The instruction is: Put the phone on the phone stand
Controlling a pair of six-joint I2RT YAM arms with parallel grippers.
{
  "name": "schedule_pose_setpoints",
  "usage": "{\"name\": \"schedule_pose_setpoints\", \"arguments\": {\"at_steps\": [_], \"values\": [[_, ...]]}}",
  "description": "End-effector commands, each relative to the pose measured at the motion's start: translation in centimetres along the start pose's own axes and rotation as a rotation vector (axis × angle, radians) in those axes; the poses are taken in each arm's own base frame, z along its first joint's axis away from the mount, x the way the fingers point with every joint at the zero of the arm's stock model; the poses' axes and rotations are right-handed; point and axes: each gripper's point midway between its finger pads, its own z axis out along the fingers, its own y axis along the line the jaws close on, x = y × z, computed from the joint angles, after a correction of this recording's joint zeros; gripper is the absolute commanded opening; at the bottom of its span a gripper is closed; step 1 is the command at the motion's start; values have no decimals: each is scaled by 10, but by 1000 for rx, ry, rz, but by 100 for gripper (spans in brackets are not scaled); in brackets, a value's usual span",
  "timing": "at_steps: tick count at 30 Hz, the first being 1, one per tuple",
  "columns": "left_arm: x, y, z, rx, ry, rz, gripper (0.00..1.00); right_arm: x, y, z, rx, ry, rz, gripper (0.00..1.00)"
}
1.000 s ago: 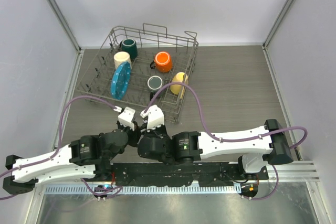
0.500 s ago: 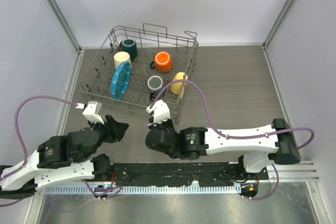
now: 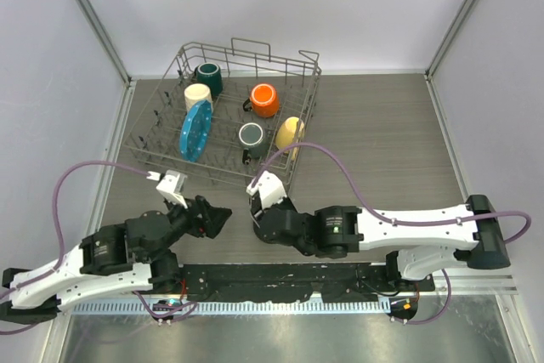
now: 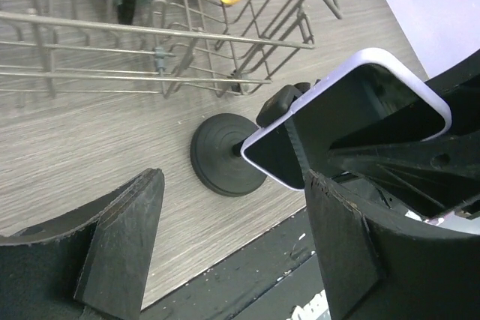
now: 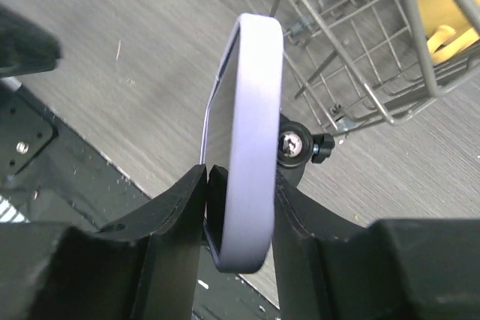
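The phone [image 4: 352,99] has a black screen and a pale lilac rim. It leans tilted on the black phone stand [image 4: 221,162], whose round base rests on the wooden table by the rack's near corner. In the right wrist view the phone [image 5: 255,110] is edge-on between the fingers of my right gripper [image 5: 238,177]. The stand's ball joint [image 5: 294,144] is behind the phone, and a thin slit shows beside the left finger. My left gripper [image 4: 234,185] stands wide open and holds nothing, to the left of the stand. From above, the left gripper [image 3: 217,217] and right gripper [image 3: 257,212] sit close together.
A wire dish rack [image 3: 308,116] fills the back left. It holds an orange mug [image 3: 264,99], a yellow mug [image 3: 289,133], a blue plate [image 3: 195,129] and other mugs. Its near corner stands right behind the stand. The black base rail [image 3: 280,278] runs along the table's front edge.
My left gripper opened wide. The right arm shifted slightly right and nearer, and its jaws eased a little around the phone.
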Motion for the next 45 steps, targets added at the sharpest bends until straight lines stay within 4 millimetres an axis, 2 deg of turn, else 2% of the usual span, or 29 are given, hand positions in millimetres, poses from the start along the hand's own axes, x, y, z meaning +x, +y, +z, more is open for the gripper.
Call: {"name": "schedule_pose_setpoints", "arguments": {"at_steps": [1,5,8,13,20,25,26,27,29,30,31,34,37,38,42,45], "values": [[-6,-33,17,94,-15,52,79,-6,-11,-27,-112,-23,-18,45],[-1,-40,26,92,4,74,79,-25,-8,-40,-214,-83,60,50],[-1,-40,25,100,-3,65,79,-31,-4,-41,-280,-84,100,52],[-7,-35,14,131,-42,7,79,-36,-8,-33,-311,-75,127,53],[-8,-21,2,129,-69,-55,80,-44,4,-26,-360,-78,120,51],[-10,-19,0,129,-78,-64,80,-40,11,-16,-354,-41,109,37],[-10,-19,0,127,-76,-60,80,-39,11,-15,-352,-34,106,32],[-10,-19,0,124,-75,-57,80,-39,11,-15,-352,-32,101,19],[-8,-18,0,120,-65,-51,80,-36,9,-16,-346,-25,97,6],[-6,-19,1,120,-56,-45,80,-34,7,-17,-344,-22,95,1],[-4,-19,1,120,-46,-40,80,-33,6,-18,-344,-22,95,1],[-5,-18,0,117,-45,-38,80,-27,-5,-30,-336,-26,106,1],[-11,-21,-2,122,-59,-41,80,-22,-26,-47,-297,-36,138,1],[-12,-22,-2,128,-59,-38,80,-15,-34,-51,-274,-17,137,1],[-13,-25,1,132,-65,-31,80,-20,-74,-80,-164,-56,216,1],[-15,-32,1,145,-49,-22,80,-22,-111,-95,-9,-74,271,1]]}}
